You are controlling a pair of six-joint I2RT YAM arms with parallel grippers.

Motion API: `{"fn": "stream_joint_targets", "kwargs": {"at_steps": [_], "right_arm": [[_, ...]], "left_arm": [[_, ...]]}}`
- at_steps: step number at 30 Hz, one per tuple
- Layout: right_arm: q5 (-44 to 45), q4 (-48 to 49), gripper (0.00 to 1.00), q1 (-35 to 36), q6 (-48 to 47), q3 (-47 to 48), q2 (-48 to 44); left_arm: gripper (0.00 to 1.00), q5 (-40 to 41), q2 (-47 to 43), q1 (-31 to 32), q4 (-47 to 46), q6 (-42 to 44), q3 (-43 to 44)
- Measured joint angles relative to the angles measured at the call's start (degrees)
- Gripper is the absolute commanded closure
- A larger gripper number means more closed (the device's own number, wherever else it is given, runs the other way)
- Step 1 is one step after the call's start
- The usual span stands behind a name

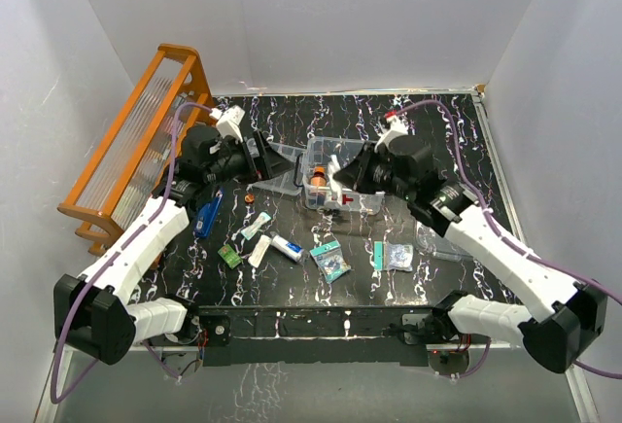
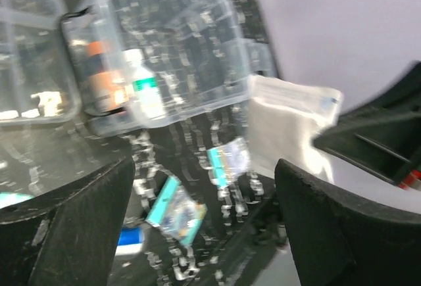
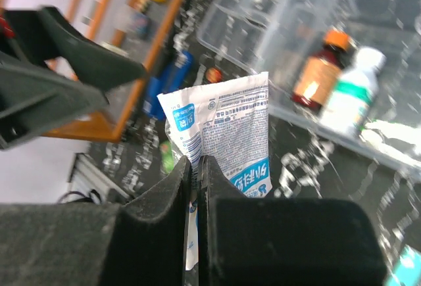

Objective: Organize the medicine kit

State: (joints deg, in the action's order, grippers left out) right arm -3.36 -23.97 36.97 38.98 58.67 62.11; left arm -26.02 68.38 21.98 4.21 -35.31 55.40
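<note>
Pinching a white sachet (image 3: 230,121), the right tool (image 3: 198,162) has the medicine kit (image 3: 395,143) just upper right of frame; the left tool (image 2: 204,207) gapes open.

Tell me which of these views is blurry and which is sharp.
Left wrist: motion-blurred throughout, the medicine kit smeared. Right wrist: the white sachet pinched in the right gripper is crisp, the brown bottle behind it soft. Top external: sharp and evenly lit.

Two bottles (image 3: 348,92) in medicine kit (image 1: 326,146), packets (image 1: 330,261) before it, rack (image 1: 146,122) left
</note>
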Motion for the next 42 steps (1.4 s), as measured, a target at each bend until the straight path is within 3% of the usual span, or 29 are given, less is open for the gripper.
{"fn": "stream_joint_targets", "kwargs": {"at_steps": [6,12,15,19,23,32,33,39,42], "right_arm": [[-12.7,15.37,1.0,-5.35,4.63,1.86,5.05],[-20.37,28.87,1.0,-7.58,13.16,1.84,5.18],[-23.23,35.28,1.0,-7.98,17.97,1.79,5.01],[-26.29,43.21,1.0,-8.11,23.89,1.42,4.96],[-28.13,49.53,1.0,-8.11,28.68,0.66,4.9],[-26.88,53.29,0.99,-8.11,32.74,-2.03,3.02],[-26.58,53.27,0.95,-8.11,32.74,-2.29,2.62],[-22.91,49.59,0.45,-8.11,30.97,-3.56,0.33],[-18.49,43.41,0.35,-8.11,28.11,-4.17,-1.9]], "left_arm": [[0.08,-8.11,1.55,0.0,-10.23,-10.93,1.46],[0.08,-10.23,2.1,0.0,-17.49,-20.17,2.23],[0.13,-10.25,2.08,0.0,-24.04,-26.25,1.64],[0.28,-11.3,2.75,0.0,-35.63,-35.04,0.63],[0.49,-14.1,5.11,0.0,-48.59,-43.76,0.59],[0.96,-18.16,6.54,-0.13,-62.9,-51.84,-0.87],[1.0,-18.45,6.56,-0.11,-63.67,-52.09,-0.87],[1.0,-19.5,6.51,-0.11,-62.42,-49.57,-0.87],[1.0,-19.34,6.12,-0.11,-57.24,-45.35,-0.63]]}}
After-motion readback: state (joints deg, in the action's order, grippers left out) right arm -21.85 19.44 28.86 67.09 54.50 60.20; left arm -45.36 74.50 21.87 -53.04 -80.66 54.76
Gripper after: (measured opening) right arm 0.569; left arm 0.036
